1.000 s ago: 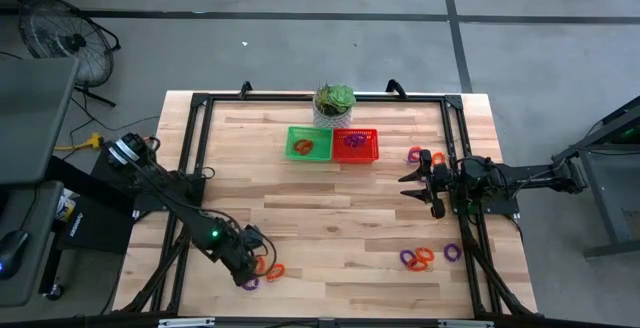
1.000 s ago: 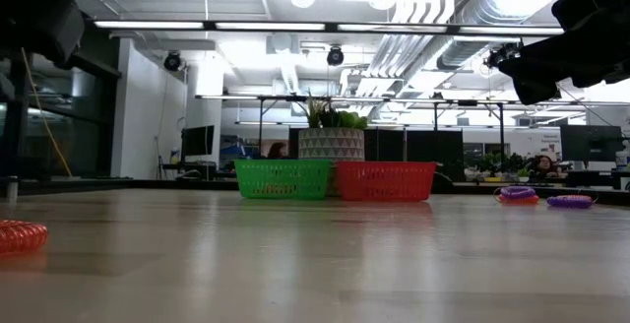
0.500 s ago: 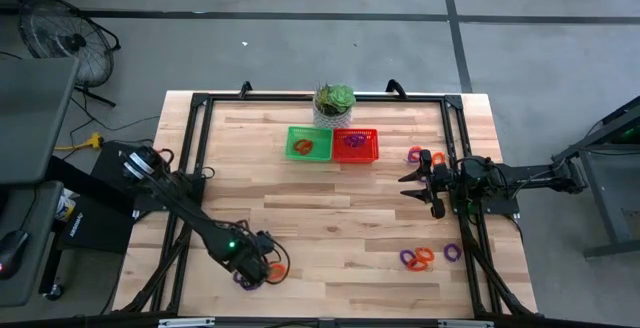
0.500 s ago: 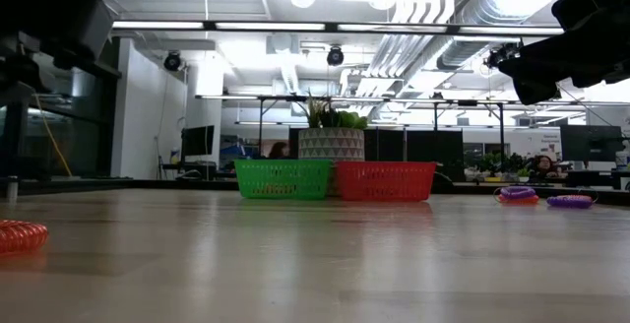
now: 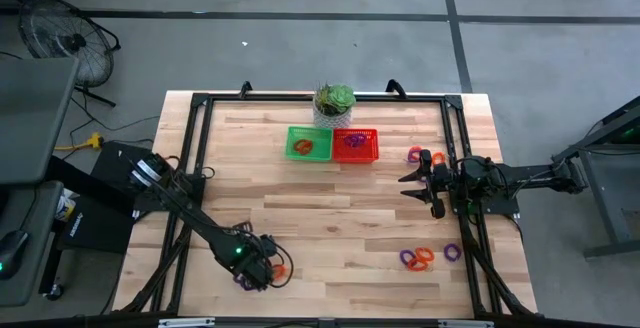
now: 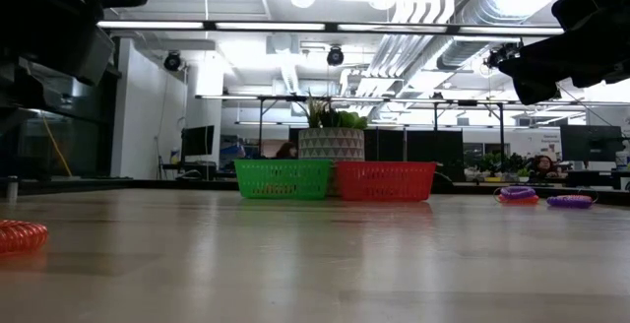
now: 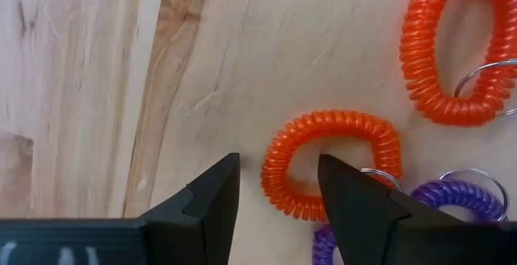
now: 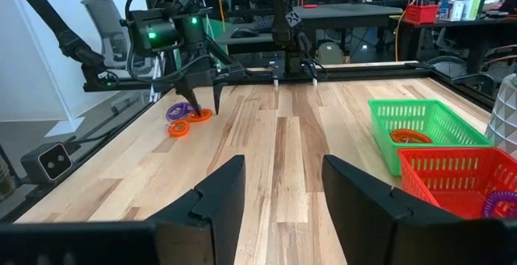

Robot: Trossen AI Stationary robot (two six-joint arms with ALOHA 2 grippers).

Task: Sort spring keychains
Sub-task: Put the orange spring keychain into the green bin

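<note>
Your left pincer [image 7: 275, 196] hangs open over an orange keychain [image 7: 331, 161] at the table's [image 5: 330, 218] 7 o'clock; right pincer [image 5: 415, 187] waits open at 3.

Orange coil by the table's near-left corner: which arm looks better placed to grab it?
Left. Its tool hangs open right over the orange coil, one finger inside its loop; the right tool waits across the table.

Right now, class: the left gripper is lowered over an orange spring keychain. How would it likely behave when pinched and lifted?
The orange spring keychain is a soft-looking plastic coil, so it would probably squash and sag. It looks light. Its metal ring would likely dangle, perhaps snagging the purple keychain beside it. The left gripper stands open astride one side of the coil.
</note>
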